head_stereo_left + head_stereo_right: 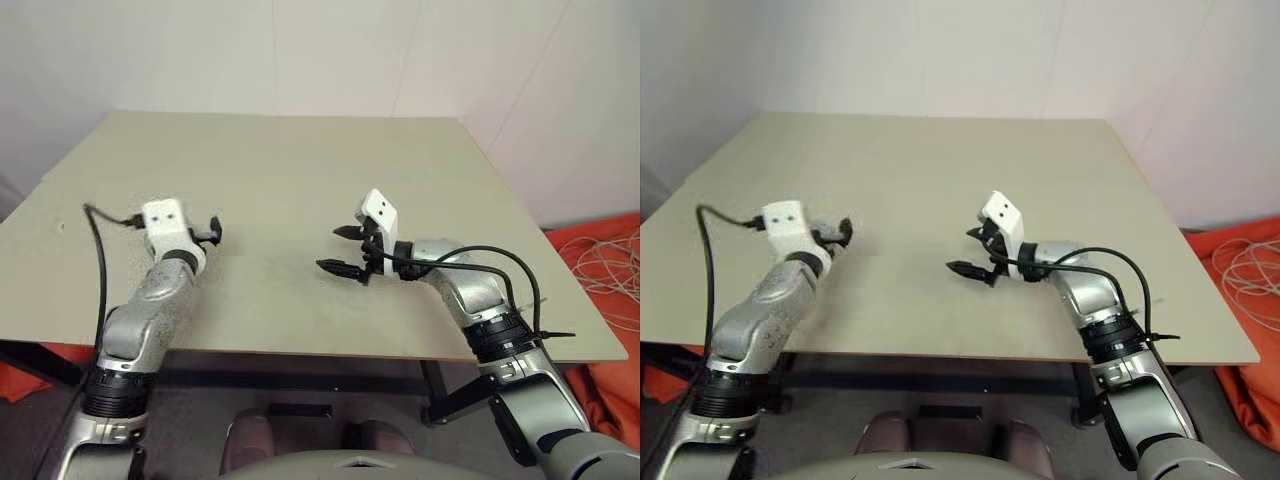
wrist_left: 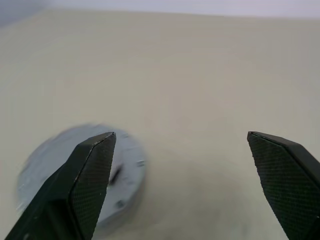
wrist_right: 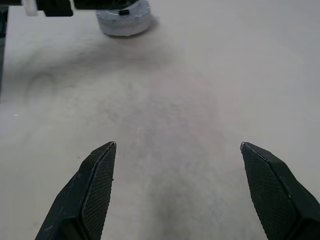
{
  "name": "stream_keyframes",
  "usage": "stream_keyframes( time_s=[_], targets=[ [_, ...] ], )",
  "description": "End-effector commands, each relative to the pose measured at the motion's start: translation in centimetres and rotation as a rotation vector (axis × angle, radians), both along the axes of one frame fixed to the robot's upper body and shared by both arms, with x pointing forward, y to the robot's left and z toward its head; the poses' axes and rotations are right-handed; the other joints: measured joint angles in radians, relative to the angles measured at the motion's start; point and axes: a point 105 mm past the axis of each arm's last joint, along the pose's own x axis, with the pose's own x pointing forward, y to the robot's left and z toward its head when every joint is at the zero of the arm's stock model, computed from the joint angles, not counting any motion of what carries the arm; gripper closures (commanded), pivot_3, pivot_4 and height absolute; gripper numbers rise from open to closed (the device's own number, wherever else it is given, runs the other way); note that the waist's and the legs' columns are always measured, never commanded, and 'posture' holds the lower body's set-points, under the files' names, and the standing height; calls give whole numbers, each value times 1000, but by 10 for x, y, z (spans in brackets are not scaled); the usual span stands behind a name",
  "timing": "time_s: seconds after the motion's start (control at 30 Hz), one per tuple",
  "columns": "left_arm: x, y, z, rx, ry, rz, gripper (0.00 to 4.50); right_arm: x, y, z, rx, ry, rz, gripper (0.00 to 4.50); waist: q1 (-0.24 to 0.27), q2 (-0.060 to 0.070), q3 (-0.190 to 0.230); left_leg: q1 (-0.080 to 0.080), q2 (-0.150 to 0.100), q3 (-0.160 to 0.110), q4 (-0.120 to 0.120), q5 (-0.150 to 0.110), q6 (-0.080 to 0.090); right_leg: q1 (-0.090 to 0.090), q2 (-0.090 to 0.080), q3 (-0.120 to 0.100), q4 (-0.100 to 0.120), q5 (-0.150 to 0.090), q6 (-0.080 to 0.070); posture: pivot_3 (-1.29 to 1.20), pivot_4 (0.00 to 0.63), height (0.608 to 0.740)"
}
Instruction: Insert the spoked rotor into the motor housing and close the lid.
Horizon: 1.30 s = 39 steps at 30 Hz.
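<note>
A round grey puck lies on the table [image 1: 300, 170]. Its top is the lid [image 2: 127, 165], grey face up, and the pale wall under it looks like the motor housing [image 3: 123, 22]. The spoked rotor is hidden. My left gripper [image 2: 181, 135] hovers open just above and beside the lid, nothing between its fingers; it also shows at the table's left [image 1: 213, 232]. In the head views the left wrist hides the puck. My right gripper [image 1: 329, 248] stands open at mid-table, well apart from the puck, its fingers [image 3: 100, 180] over bare tabletop.
The table's front edge [image 1: 330, 352] runs under both forearms. Orange cloth with loose white cables [image 1: 605, 262] lies on the floor to the right of the table. A pale wall stands behind the table's far edge.
</note>
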Motion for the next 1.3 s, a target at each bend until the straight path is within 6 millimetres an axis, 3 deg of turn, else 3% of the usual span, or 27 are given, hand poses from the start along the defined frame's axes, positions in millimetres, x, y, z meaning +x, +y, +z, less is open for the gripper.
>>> stream_keyframes(
  time_s=[0.03, 0.13, 0.27, 0.47, 0.63, 1.07, 1.3],
  targets=[
    [2, -6, 10, 112, -87, -118, 14, 9, -15, 10, 24, -50, -58, 0, -2, 0, 0, 0, 0, 0, 0, 0, 0, 0, 0, 0, 0, 0, 0, 0, 0, 740],
    [-5, -5, 8, 113, -115, -273, 14, 15, -25, 7, 14, -77, -101, 0, -8, 2, 0, -1, 1, 1, -1, 0, 0, 0, 1, 0, 3, 1, -2, 0, 0, 740],
    [-20, 15, -2, 200, -93, -423, 14, 17, -42, -5, -25, -89, -122, 0, -23, 3, 0, -1, 1, 1, -2, 0, 0, 0, 1, 0, 3, 1, -2, 0, 0, 740],
    [-35, 34, -3, 92, -107, -536, 14, 19, -50, -11, -23, -99, -123, 0, -26, 4, 1, 2, 1, 2, -1, -2, 4, 0, 0, 1, 3, 1, -3, 0, 0, 740],
    [-36, 57, -2, 54, -134, -504, 14, 15, -46, -9, 12, -102, -96, 0, -29, 4, 1, 6, 1, 4, -1, -2, 4, 1, 1, 2, 3, 1, -3, 0, 0, 740],
    [-36, 65, 8, 26, -194, -496, 14, 17, -34, -3, 65, -100, -110, 0, -29, 4, 1, 8, 1, 4, -2, -2, 4, 3, 1, 3, 4, 2, -4, 0, 0, 740],
    [-37, 65, 8, 14, -216, -475, 14, 28, -41, 3, 96, -112, -175, 0, -28, 4, 1, 8, 1, 4, -2, -2, 4, 3, 1, 3, 4, 2, -4, 0, 0, 740]
  ],
)
